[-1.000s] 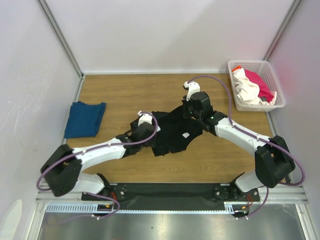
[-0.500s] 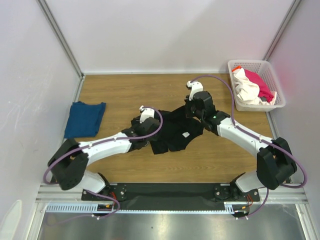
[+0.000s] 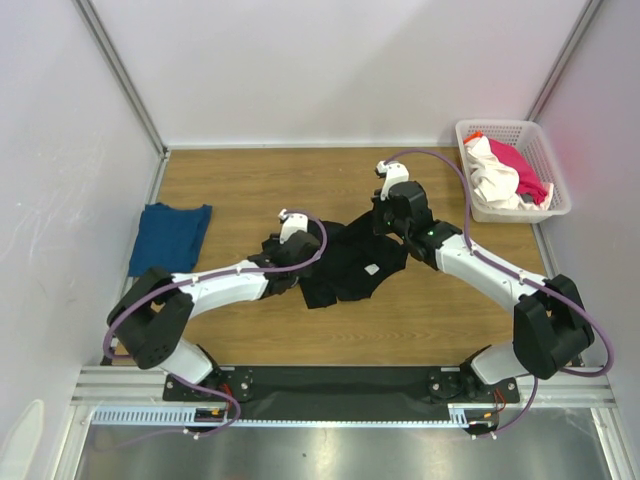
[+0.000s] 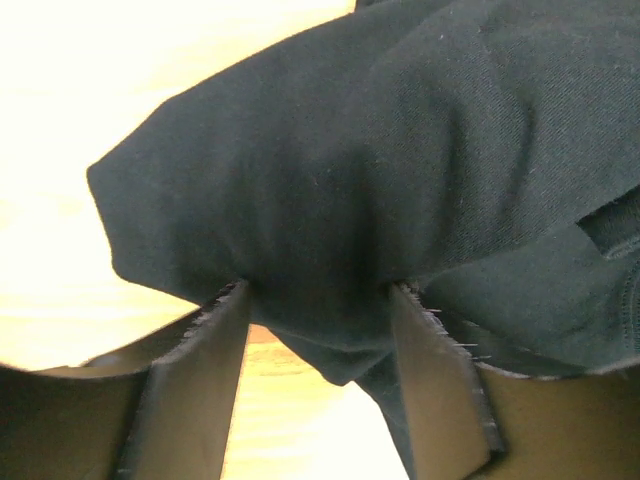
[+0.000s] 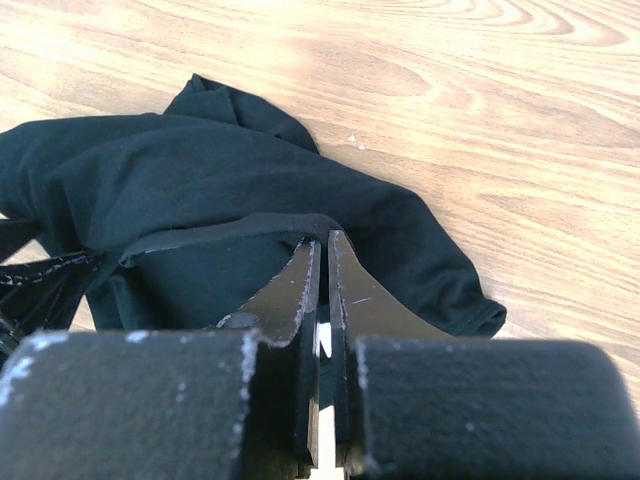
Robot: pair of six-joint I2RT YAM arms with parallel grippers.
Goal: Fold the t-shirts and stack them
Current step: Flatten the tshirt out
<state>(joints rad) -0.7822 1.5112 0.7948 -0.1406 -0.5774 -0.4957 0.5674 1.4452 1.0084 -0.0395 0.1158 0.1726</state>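
You're on the spread-out step, as I read it: black shirt (image 3: 350,262) lies crumpled mid-table. The right gripper (image 5: 322,240) is pinched tight on its hem. The left gripper (image 4: 320,288) straddles a bunch of cloth, and I can't tell if it's clamped. Next, pull the two apart to flatten it. There's bare table (image 3: 250,180) behind. The blue shirt (image 3: 168,238) on the left and the basket (image 3: 510,124) at far right are both well apart.

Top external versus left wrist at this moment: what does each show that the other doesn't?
Only top external: the blue t-shirt at the left edge of the table, and the basket holding a white t-shirt and a pink-red t-shirt. Only left wrist: the left gripper straddling a bunched fold, jaws apart. Both: the black t-shirt on the wood.
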